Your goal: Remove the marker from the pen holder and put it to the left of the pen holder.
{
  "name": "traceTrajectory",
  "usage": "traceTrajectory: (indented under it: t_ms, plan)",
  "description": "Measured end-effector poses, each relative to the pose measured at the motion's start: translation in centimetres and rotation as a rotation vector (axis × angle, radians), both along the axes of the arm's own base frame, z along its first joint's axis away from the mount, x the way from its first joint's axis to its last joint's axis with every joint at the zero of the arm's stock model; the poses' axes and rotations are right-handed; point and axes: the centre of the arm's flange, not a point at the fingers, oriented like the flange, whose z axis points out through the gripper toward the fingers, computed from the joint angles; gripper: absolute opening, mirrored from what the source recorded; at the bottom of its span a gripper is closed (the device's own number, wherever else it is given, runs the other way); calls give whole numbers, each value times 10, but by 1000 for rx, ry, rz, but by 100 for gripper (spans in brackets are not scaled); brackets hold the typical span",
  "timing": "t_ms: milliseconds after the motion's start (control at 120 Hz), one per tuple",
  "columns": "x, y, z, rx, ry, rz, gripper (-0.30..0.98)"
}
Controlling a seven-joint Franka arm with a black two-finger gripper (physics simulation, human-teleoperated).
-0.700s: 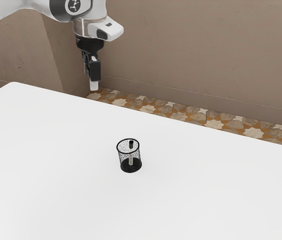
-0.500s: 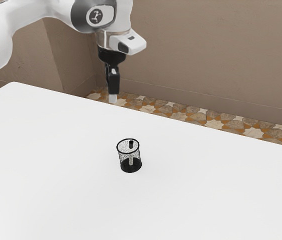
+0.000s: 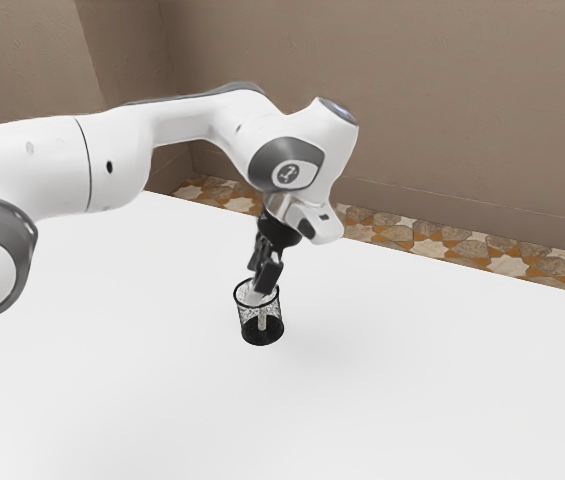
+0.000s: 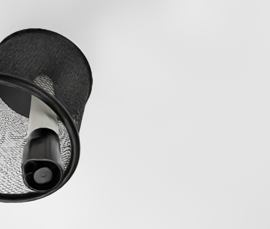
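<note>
One marker (image 4: pixel 43 119) stands in your pen holder (image 3: pixel 261 335), its black cap (image 4: pixel 42 149) up at the mouth and its pale barrel running down toward the base. You can see in the wrist view that it leans a little, with the cap close against the black rim (image 4: pixel 76 143); whether the two touch, you cannot tell. Through the mesh in the exterior view, you can make out the pale barrel inside the holder, which sits upright on the white table (image 3: pixel 112 390)

Your gripper (image 3: pixel 257 289) is right over the holder's mouth, tilted, its tips pointing down and toward the exterior view's left. Its fingers stand apart, and you have them clamped on nothing: the wrist view gives you the cap's end and sides with no finger against them. You cannot tell how far the tips reach past the rim, or whether either one brushes it

Your white arm (image 3: pixel 187 120) comes in from the exterior view's left and bends down above the table. Beyond the table's far edge you have a patterned stone floor (image 3: pixel 432 248) and a plain brown wall (image 3: pixel 412 90), both well apart from the holder
</note>
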Motion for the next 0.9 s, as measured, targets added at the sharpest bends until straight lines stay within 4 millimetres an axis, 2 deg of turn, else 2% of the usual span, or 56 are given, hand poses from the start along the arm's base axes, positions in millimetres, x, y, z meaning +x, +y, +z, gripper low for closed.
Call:
traceTrajectory:
  t_ms: [50,183,342,450,717,900]
  plan:
    - [2,1,-8,1,8,2,69]
    - [13,9,-12,-7,-11,24,66]
    - [22,18,-20,-38,-28,61,48]
    - [26,17,-25,-75,-43,81,36]
    - [34,22,-27,-102,-89,115,22]
    - [34,20,-28,-103,-99,120,7]
